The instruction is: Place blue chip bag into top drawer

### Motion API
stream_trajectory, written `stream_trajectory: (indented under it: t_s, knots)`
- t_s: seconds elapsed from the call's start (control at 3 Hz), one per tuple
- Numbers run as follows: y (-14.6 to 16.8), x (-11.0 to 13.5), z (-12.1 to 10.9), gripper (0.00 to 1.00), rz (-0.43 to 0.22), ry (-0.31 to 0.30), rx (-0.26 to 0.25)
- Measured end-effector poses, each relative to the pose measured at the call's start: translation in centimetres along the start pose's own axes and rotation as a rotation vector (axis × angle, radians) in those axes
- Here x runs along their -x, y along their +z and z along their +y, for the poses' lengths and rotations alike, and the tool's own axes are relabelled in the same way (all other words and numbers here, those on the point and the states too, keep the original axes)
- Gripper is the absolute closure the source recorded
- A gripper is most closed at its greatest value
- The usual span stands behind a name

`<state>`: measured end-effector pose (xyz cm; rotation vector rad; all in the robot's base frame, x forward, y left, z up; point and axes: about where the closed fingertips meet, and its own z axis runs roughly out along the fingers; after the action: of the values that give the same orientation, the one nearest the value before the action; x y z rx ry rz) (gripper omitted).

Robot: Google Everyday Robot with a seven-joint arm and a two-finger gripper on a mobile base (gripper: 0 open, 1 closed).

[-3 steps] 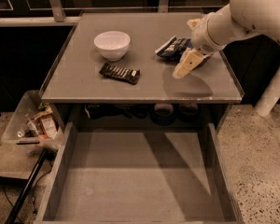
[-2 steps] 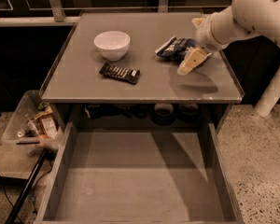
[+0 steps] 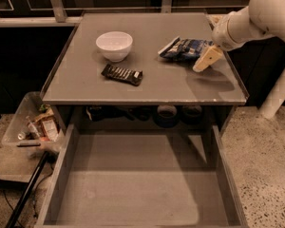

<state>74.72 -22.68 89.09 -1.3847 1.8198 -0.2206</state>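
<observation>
Farthest to the left of the gripper (image 3: pixel 205 60), low beside the table, sits a clear plastic bin (image 3: pixel 19 127) of trash, no part of this job. Closer, on the grey tabletop (image 3: pixel 156 87), a white bowl (image 3: pixel 114 45) and a black-wrapped candy bar (image 3: pixel 122 74) lie well to the gripper's left, clear of its path. The blue chip bag (image 3: pixel 185 47) lies immediately left of the gripper, with its long axis running roughly left to right across the table, so its right end points straight at the gripper. The gripper's cream tip slants down over that end, touching or just beside it; which cannot be told, but the gripper is released, not clenched or already holding foil. The coming move turns on this. The bag is end-on to the one arm, so I judge a grasp would have to close across that near end, then carry the bag leftward and toward the camera. The top drawer (image 3: pixel 61 175) stands pulled open below the table's front edge, down and left of the gripper, with nothing lying on its flat floor. Against the earlier frames, the gripper has shifted to the right and slightly up, uncovering more of the bag, while the bowl and candy bar have not moved.
</observation>
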Motion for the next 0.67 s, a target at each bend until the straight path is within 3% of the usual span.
stream_trajectory:
  t_s: [0.67]
  knots:
    - [0.03,0.02,-0.11,0.41,-0.001,0.0,-0.002]
